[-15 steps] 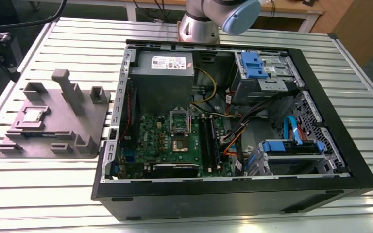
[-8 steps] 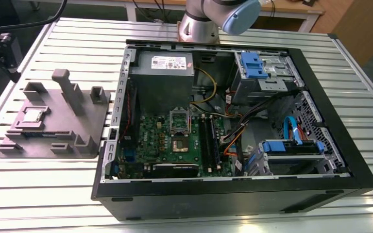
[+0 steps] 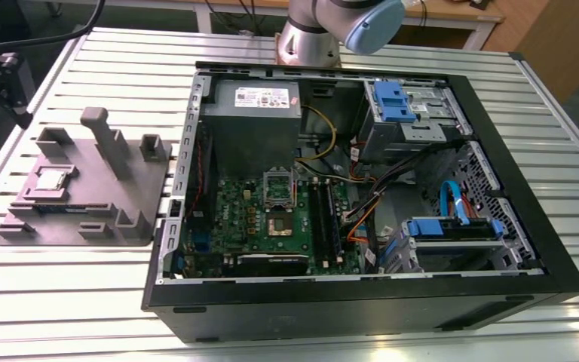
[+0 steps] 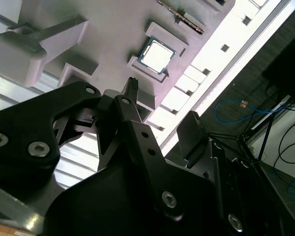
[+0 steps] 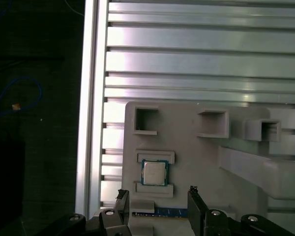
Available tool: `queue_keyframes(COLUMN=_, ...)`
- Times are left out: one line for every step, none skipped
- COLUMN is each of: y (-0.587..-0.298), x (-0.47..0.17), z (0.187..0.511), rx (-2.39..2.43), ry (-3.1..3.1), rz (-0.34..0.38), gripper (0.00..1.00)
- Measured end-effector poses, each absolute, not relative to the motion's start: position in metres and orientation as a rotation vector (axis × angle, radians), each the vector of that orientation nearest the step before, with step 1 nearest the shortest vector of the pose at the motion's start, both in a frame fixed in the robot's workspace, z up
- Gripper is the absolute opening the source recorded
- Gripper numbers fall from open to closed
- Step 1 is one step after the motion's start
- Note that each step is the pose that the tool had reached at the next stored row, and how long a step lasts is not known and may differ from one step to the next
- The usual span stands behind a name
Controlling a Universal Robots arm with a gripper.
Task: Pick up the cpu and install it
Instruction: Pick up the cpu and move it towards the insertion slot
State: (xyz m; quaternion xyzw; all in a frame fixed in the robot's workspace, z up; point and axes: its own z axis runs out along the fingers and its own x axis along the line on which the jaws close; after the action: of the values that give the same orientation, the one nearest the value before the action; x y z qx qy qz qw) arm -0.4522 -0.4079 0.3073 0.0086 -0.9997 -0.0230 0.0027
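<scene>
Cpu (image 3: 50, 179) lies flat, metal top up, in a shallow seat of the grey fixture (image 3: 93, 197). In the first wrist view the cpu (image 5: 154, 172) sits between two low ridges of the fixture (image 5: 187, 142), and nothing touches it.

Fixture rests on the slatted metal bench (image 3: 68, 302), near the bench edge at the exterior view's left. It stands just beside the open computer case (image 3: 370, 294).

A narrow circuit strip (image 5: 160, 213) lies in the fixture next to the cpu, parallel to the nearer ridge.

Gripper (image 5: 157, 192): fingers spread apart, nothing between them. Both tips are clear of the cpu, which lies beyond them and roughly in line with the gap. The second wrist view agrees: the gripper (image 4: 161, 101) is empty, with the cpu (image 4: 157, 55) near the tips but apart from them.

Case lies on its side with the panel off and takes up the middle of the bench. Inside it are the green motherboard (image 3: 259, 249) with its socket (image 3: 281, 225), and a grey power supply box (image 3: 254, 117) toward the far wall. The arm's base column (image 3: 310, 41) stands at the far bench edge behind the case.
</scene>
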Motion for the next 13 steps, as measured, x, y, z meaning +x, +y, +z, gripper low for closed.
queue_keyframes(y=-0.408, x=-0.453, z=0.306, rx=0.027, ry=-3.135, rz=-0.072, gripper=0.59)
queue_keyframes(y=-0.408, x=-0.453, z=0.305, rx=0.027, ry=-3.135, rz=-0.072, gripper=0.59)
queue_keyframes(y=-0.408, x=-0.453, z=0.304, rx=0.027, ry=-3.135, rz=-0.072, gripper=0.59)
queue_keyframes(y=-0.408, x=-0.453, z=0.303, rx=0.027, ry=-3.135, rz=-0.072, gripper=0.59)
queue_keyframes(y=-0.408, x=-0.454, z=0.301, rx=0.027, ry=-3.135, rz=-0.072, gripper=0.59)
queue_keyframes(y=-0.408, x=-0.454, z=0.3, rx=0.027, ry=-3.135, rz=-0.072, gripper=0.59)
queue_keyframes(y=-0.408, x=-0.454, z=0.299, rx=0.027, ry=-3.135, rz=-0.072, gripper=0.59)
queue_keyframes(y=-0.408, x=-0.454, z=0.298, rx=0.027, ry=-3.135, rz=-0.072, gripper=0.59)
queue_keyframes(y=-0.408, x=-0.454, z=0.297, rx=0.027, ry=-3.135, rz=-0.072, gripper=0.59)
queue_keyframes(y=-0.408, x=-0.454, z=0.296, rx=0.027, ry=-3.135, rz=-0.072, gripper=0.59)
queue_keyframes(y=-0.408, x=-0.454, z=0.295, rx=0.027, ry=-3.135, rz=-0.072, gripper=0.59)
queue_keyframes(y=-0.408, x=-0.455, z=0.295, rx=0.027, ry=-3.135, rz=-0.072, gripper=0.59)
queue_keyframes(y=-0.408, x=-0.455, z=0.294, rx=0.027, ry=-3.135, rz=-0.072, gripper=0.59)
